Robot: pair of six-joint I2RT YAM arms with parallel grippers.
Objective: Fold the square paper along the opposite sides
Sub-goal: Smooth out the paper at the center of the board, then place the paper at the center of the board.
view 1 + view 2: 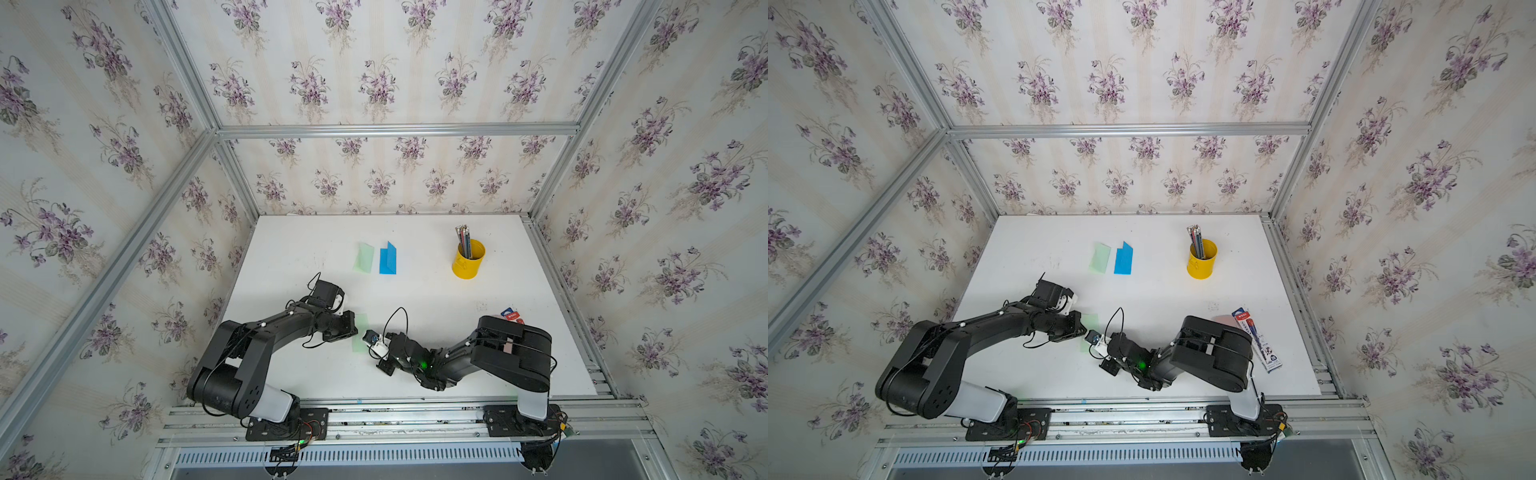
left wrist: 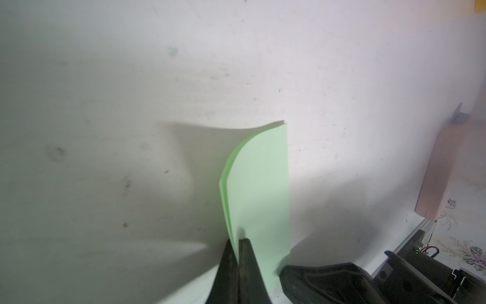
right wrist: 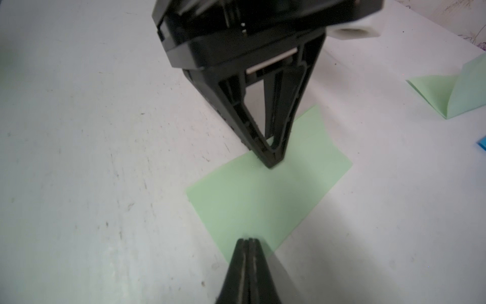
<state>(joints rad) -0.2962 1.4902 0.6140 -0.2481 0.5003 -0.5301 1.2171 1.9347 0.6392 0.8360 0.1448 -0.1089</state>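
I'm looking at two mostly black arms. The left arm (image 1: 257, 340) has boxy links and a white shell (image 1: 274, 403) near its base, and the right arm (image 1: 511, 353) matches it. Each stands on a black screwed plate (image 1: 318, 415). A thin black cable (image 1: 400, 308) loops off the right wrist beside a white mount (image 1: 380, 352). A green light (image 1: 424, 365) glows there. The left gripper (image 3: 272, 164) has black ribbed triangular fingers.

White tabletop (image 1: 436, 299) open mid-table; far side obstructed by folded pale-green paper sheet (image 1: 363, 257), folded blue paper sheet (image 1: 387, 259) just beside it, and upright yellow plastic pencil cup (image 1: 468, 259).
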